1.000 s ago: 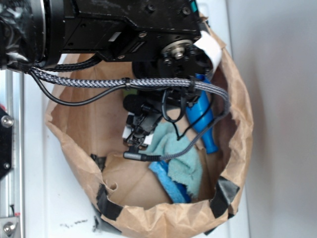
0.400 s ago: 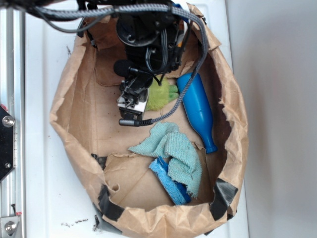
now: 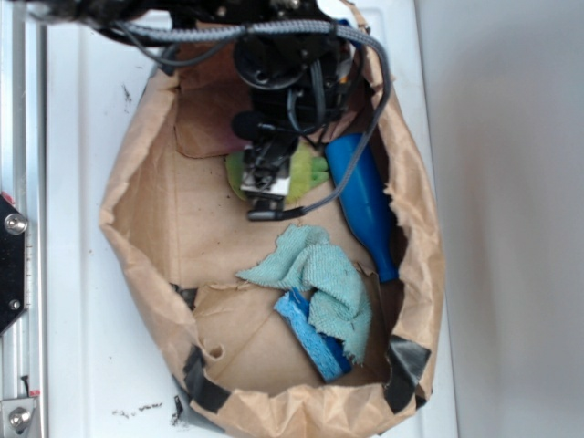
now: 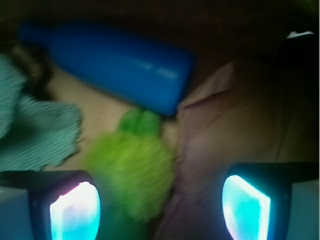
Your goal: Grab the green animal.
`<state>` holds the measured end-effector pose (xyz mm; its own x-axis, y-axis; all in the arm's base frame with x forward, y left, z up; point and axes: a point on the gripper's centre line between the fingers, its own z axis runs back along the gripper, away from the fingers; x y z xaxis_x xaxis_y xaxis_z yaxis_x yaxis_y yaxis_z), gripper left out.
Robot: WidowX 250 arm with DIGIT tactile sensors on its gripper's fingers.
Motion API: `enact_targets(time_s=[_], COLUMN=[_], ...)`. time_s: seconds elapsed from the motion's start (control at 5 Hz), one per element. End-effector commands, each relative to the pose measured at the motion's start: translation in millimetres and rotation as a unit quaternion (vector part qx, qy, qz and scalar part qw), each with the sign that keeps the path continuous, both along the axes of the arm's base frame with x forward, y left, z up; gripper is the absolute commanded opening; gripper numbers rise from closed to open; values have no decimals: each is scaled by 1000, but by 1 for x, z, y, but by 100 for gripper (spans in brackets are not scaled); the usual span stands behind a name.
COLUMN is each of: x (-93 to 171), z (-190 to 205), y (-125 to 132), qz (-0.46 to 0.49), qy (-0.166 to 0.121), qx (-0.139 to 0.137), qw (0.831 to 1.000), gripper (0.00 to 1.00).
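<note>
The green animal [image 3: 307, 171] lies on the floor of the brown paper bag [image 3: 137, 265], next to the base of the blue bottle [image 3: 360, 196]. In the exterior view my gripper [image 3: 265, 185] hangs right over it and covers its middle, so green shows on both sides. The wrist view shows the green animal [image 4: 131, 172] as a fuzzy lime body between the jaws, nearer the left fingertip [image 4: 75, 210] than the right fingertip [image 4: 246, 207]. My gripper [image 4: 160, 207] is open; whether the pads touch the toy is unclear.
A teal terry cloth [image 3: 315, 274] lies over a blue sponge [image 3: 312, 339] toward the bag's front. The blue bottle [image 4: 120, 60] lies just beyond the toy. The bag's crumpled walls rise on all sides. A metal rail [image 3: 18, 228] runs along the left.
The arm drew back toward the top of the picture, uncovering the bag floor. The gripper then shifted right and now sits over the green toy rather than beside it.
</note>
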<state>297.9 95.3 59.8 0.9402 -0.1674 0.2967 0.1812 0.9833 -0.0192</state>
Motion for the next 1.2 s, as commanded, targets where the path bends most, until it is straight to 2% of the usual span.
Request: enact_targets(time_s=[0.0,0.2,0.8,1.0], x=[-1,6,-5,-9], z=[-16,-31,-35,-35], y=[-9,-15,-22,-20], qz=[15,25,15,24], qy=[4,22,41,40], qx=[34,59,73,71], qw=[999,998,996,996], gripper=[100,100,100,0])
